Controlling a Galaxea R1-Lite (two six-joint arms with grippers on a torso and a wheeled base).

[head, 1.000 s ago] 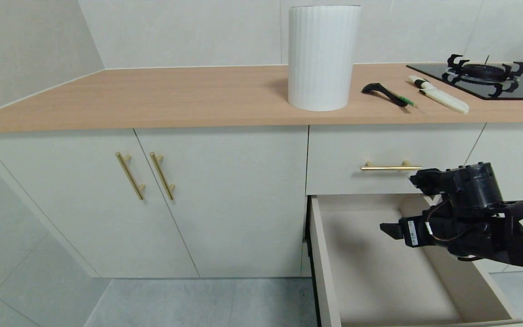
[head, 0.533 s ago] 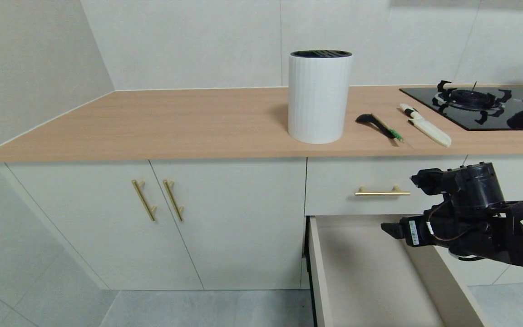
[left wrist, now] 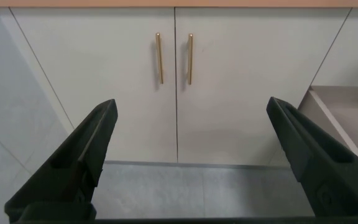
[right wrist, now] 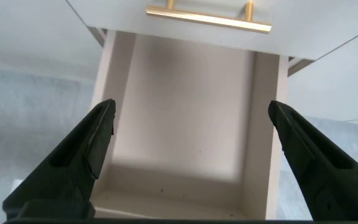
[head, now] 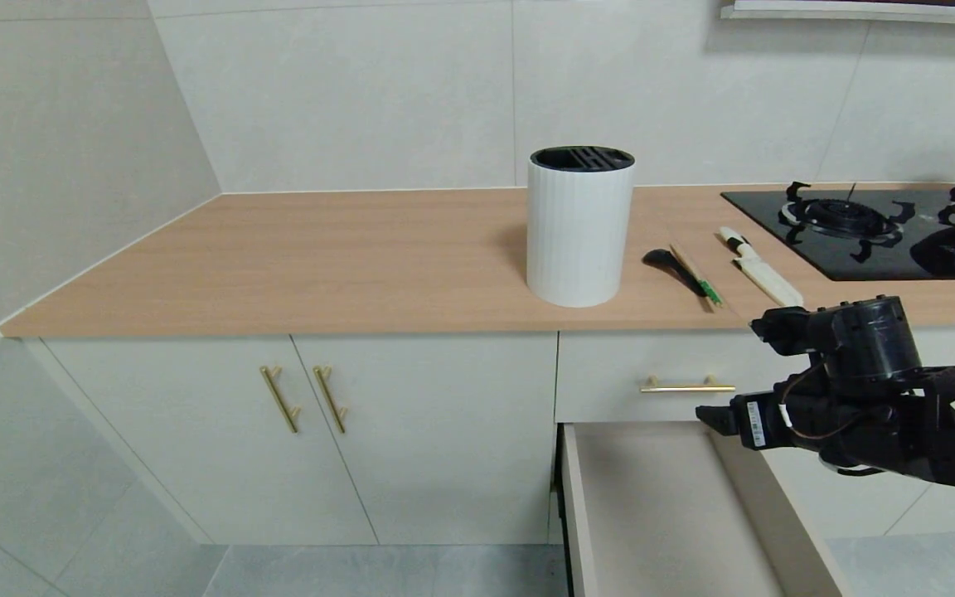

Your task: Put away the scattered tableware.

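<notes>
Right gripper point(head: 733, 370), black, is hovering above the pulled-out pale beige drawer point(head: 579, 497), its fingers point(right wrist: 73, 168) standing wide apart. Left gripper point(left wrist: 191, 155), fingers likewise spread, is facing the pale cupboard doors point(left wrist: 241, 93) with brass handles. Beyond, on the wooden worktop point(head: 320, 257), a black spoon point(head: 661, 259), green-banded wooden chopsticks point(head: 697, 278) and a white knife point(head: 761, 272) are lying side by side, between the white ribbed cylindrical holder point(head: 579, 236) and the black gas hob point(head: 859, 232).

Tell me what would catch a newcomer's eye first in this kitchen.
A tall white ribbed cylindrical holder stands on the light wooden countertop, with a black spoon, wooden chopsticks and a white knife lying loose beside it. Below them, a pale drawer is pulled open, the black right gripper hanging open above it.
</notes>
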